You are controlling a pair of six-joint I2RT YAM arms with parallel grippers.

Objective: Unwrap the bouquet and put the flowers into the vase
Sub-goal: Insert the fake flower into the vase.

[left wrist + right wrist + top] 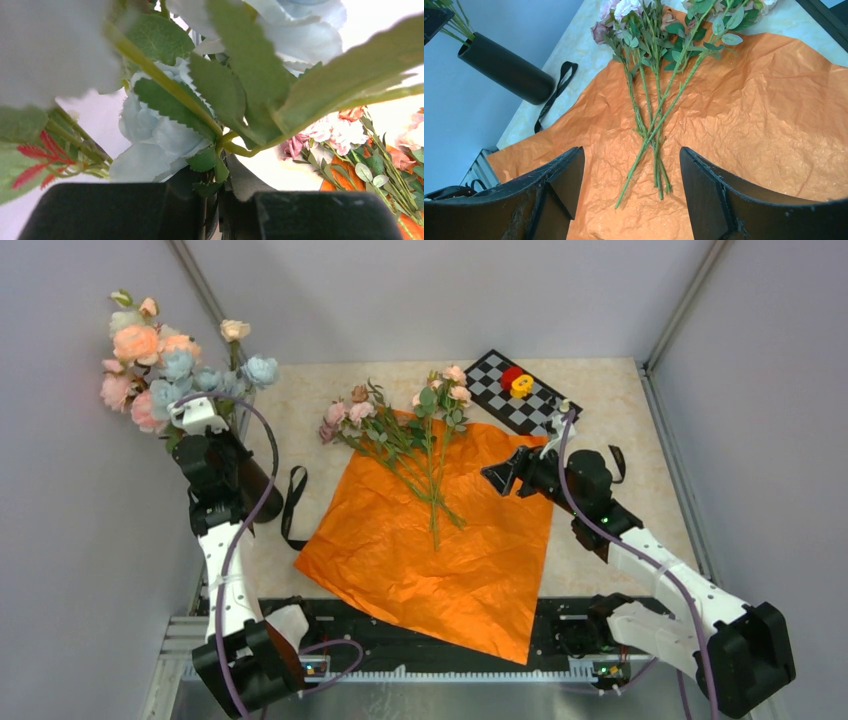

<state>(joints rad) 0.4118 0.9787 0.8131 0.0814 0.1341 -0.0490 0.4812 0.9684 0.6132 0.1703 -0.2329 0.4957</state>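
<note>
The black vase (264,492) stands at the table's left edge, mostly hidden behind my left arm, and shows again in the right wrist view (504,67). A bunch of pastel flowers (150,355) rises above it. My left gripper (197,420) sits among them, its jaws drawn together on a green leafy stem (220,150) below a pale-blue bloom (150,140). More flowers (405,435) lie loose on the unfolded orange paper (450,560). My right gripper (505,475) hovers open over the paper's right side, and the stem ends (651,150) show between its fingers (566,175).
A black ribbon (293,502) lies on the table between the vase and the paper. A checkerboard (500,375) with a red and a yellow piece sits at the back right. Grey walls close in on the left and right.
</note>
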